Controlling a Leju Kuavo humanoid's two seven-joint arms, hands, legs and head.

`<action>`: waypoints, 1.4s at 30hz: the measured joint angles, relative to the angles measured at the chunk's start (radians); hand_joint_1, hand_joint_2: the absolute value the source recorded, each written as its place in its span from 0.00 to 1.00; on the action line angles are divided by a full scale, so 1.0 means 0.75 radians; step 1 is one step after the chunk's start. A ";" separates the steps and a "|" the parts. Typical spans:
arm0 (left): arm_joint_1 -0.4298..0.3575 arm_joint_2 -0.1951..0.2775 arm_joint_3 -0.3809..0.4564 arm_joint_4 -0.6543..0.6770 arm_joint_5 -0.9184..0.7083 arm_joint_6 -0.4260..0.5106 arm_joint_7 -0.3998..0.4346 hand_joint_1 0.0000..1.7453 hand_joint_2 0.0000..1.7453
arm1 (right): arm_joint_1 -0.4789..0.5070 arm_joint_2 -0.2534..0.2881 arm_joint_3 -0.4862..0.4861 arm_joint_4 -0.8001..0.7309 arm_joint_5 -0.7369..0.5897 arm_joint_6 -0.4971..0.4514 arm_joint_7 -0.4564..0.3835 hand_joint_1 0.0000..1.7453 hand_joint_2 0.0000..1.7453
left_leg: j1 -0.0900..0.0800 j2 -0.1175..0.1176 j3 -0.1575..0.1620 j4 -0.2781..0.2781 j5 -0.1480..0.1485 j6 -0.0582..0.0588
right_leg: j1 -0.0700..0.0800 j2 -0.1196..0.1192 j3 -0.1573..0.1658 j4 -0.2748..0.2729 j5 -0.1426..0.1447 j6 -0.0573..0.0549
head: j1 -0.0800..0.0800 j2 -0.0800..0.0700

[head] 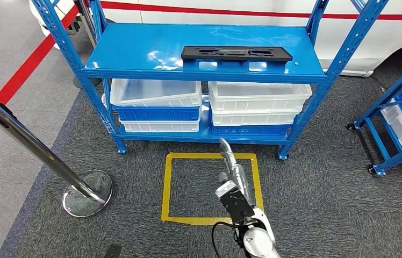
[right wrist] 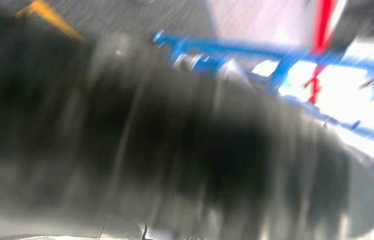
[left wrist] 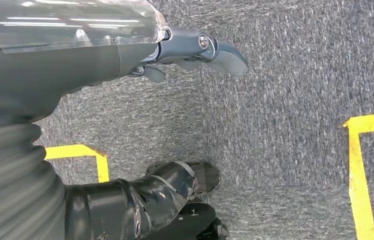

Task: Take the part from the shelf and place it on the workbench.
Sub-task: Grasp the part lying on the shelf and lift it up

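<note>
Step in hand: approach, before any grasp. The part [head: 236, 53], a long flat black plate, lies untouched on the top deck of the blue shelf [head: 134, 54], right of centre and toward its near edge.

The right hand [head: 232, 173] is raised in front of the robot, above the yellow floor marking [head: 169, 188], fingers extended toward the shelf and well short of the part. It is released and holds nothing. The right wrist view is motion-blurred.

The left hand [left wrist: 195, 50] hangs over the grey carpet, fingers apart, holding nothing.

Next move, as judged: extend up and forward to the top deck and close on the part. The desk is not visible.
</note>
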 joint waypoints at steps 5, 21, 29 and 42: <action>-0.006 -0.004 -0.015 0.002 -0.012 0.001 0.012 0.00 1.00 | -0.040 -0.003 0.150 -0.049 -0.029 0.046 0.000 0.00 1.00 | 0.000 0.000 0.000 0.000 0.000 0.000 | 0.001 0.000 0.000 0.000 0.000 0.000 | 0.000 0.000; -0.009 -0.006 -0.029 0.002 -0.028 0.011 0.022 0.00 1.00 | -0.066 -0.018 0.276 -0.094 -0.048 0.052 -0.019 0.00 1.00 | -0.004 0.000 -0.003 0.005 -0.001 0.003 | -0.007 0.001 -0.001 -0.002 0.004 0.005 | 0.000 0.000; -0.013 -0.009 -0.025 0.003 0.020 -0.002 -0.002 0.00 0.00 | -0.088 -0.028 0.288 -0.091 0.025 0.014 0.073 0.00 0.75 | 0.007 0.007 0.011 -0.042 0.030 0.046 | -0.008 -0.001 -0.016 0.027 -0.019 0.036 | 0.001 0.000; -0.011 -0.011 -0.021 0.003 0.040 -0.001 -0.043 0.00 0.00 | -0.100 -0.074 0.288 -0.082 0.047 -0.028 0.126 0.00 1.00 | 0.013 0.008 0.019 -0.037 0.006 -0.017 | -0.022 -0.008 -0.059 -0.010 0.056 0.016 | 0.002 0.000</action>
